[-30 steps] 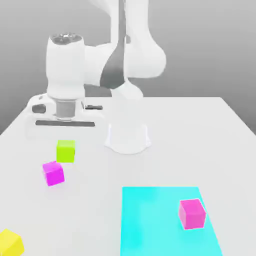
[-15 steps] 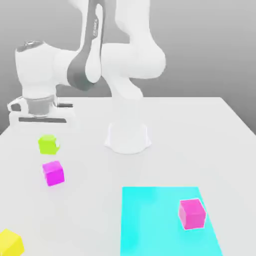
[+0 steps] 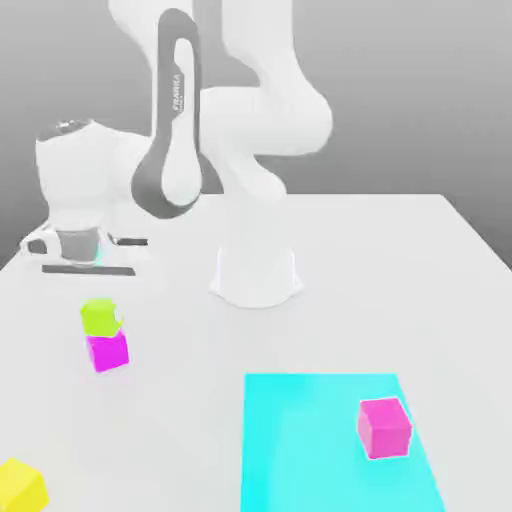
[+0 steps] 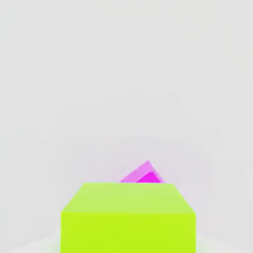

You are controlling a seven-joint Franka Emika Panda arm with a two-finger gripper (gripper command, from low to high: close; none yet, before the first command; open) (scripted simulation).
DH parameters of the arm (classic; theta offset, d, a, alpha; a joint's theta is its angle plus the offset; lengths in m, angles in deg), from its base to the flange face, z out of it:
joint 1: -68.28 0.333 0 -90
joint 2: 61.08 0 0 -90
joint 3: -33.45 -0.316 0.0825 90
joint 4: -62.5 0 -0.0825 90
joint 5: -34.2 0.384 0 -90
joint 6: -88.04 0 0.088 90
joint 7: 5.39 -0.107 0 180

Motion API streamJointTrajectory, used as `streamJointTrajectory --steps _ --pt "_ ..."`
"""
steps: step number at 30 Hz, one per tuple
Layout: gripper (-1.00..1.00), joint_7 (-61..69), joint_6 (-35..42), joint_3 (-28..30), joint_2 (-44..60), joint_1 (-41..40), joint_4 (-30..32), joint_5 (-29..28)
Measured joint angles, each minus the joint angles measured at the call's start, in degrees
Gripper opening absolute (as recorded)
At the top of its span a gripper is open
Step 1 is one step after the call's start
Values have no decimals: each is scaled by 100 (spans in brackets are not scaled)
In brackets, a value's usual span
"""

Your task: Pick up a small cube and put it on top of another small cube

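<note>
"Four cubes to keep track of, so where is the small lime yellow-green cube [image 3: 101, 317] with plain faces?"

"On the exterior view's left, clamped in the jaws of the white gripper [image 3: 102, 315]. They're closed on it, one on either side."

"And the small vivid purplish-magenta cube [image 3: 108, 351]?"

"Standing on the pale, smooth surface [image 3: 220, 400], directly below the lime one in the exterior view. The lime cube covers its upper part there. I can't tell whether the two are touching."

"What does the hand view give you?"

"The lime cube up close, with a pale magenta corner poking out from behind it. That corner is turned at an angle to the lime cube's straight edges."

"The other two?"

"A rosier hot-pink cube [image 3: 384, 428] sits on a flat, bright cyan panel [image 3: 300, 440], close to the panel's edge on the exterior view's right. A pure yellow cube [image 3: 20, 488] is on the surface at the exterior view's left, partly cut off by the border."

"And the arm?"

"The white arm [image 3: 262, 120] with dark grey trim rises from its round base [image 3: 256, 278], bends across to the exterior view's left, and its hand hangs over the lime cube."
</note>
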Motion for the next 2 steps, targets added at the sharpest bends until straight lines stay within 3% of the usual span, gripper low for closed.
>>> streamJointTrajectory --steps 1,2 --pt "100 91 -107 -38 109 0 11 131" --pt "100 91 -106 -38 109 21 11 131"
